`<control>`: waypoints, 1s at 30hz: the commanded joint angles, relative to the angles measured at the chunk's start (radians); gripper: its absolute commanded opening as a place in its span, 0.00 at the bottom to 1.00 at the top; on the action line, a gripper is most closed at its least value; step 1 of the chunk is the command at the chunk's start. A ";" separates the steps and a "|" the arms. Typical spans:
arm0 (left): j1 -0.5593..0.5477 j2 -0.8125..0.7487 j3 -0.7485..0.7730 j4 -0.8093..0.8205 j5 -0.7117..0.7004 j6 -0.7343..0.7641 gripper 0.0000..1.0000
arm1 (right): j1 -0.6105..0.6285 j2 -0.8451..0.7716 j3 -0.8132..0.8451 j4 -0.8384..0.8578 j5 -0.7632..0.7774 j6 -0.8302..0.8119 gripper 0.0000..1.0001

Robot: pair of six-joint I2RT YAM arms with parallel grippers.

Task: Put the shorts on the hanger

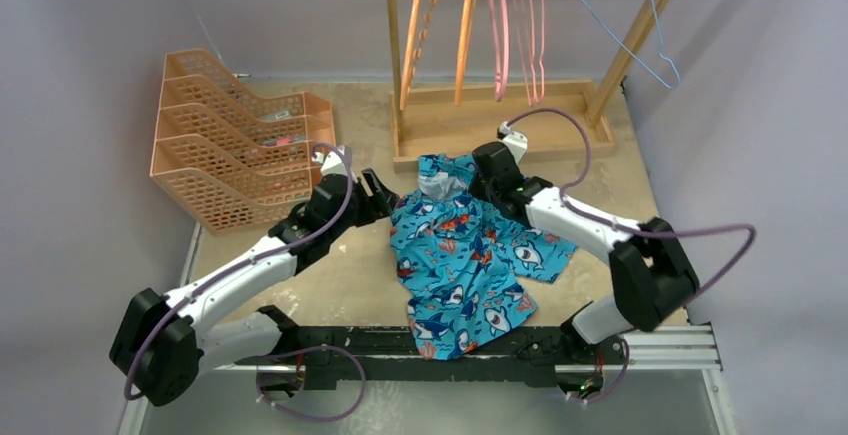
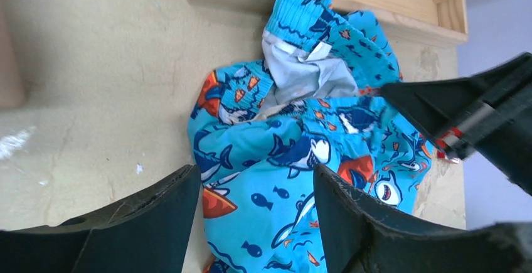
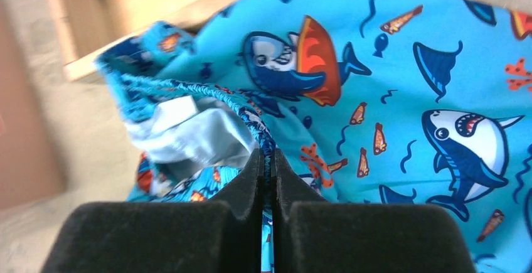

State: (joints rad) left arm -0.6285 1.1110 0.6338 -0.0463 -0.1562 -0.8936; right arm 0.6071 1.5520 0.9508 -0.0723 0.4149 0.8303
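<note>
R gripper [image 3: 268, 160]: jaws pressed together w/ the elastic waistband edge of the shorts [image 3: 408, 85] pinched between them, prob. so the band can be lifted & pulled open. Grey lining [image 3: 188, 135] shows just beside the pinch, so the waist is folded over there. L gripper [image 2: 254, 176]: jaws wide apart, nothing in them, well above the table at the shorts' left edge & aimed across the cloth twd the waistband. My guess is it's lining up a 2nd grip so the waist can be stretched btw both arms. Shorts lie crumpled on the table [image 1: 350, 285], waist end up against the base of the wooden rack [image 1: 560, 120]. Pink hanger [image 1: 499, 45] hangs on that rack above, well apart from the shorts, untouched. Early stage, imo.
</note>
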 commanded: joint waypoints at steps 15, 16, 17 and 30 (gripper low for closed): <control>0.003 -0.303 0.268 -0.220 0.441 0.996 0.62 | 0.172 -0.514 0.195 -0.175 -0.813 -0.602 0.00; 0.003 -0.317 0.265 -0.235 0.496 1.069 0.63 | 0.173 -0.521 0.212 -0.174 -0.849 -0.604 0.00; 0.003 -0.330 0.264 -0.253 0.561 1.146 0.64 | 0.174 -0.525 0.224 -0.176 -0.873 -0.607 0.00; 0.003 -0.314 0.299 -0.300 0.769 1.323 0.71 | 0.177 -0.595 0.314 -0.137 -1.235 -0.698 0.00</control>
State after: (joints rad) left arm -0.6285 0.7898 0.9188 -0.3840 0.5419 0.3920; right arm 0.7788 1.0107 1.1648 -0.2760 -0.6823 0.1791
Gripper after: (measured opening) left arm 0.712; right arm 0.020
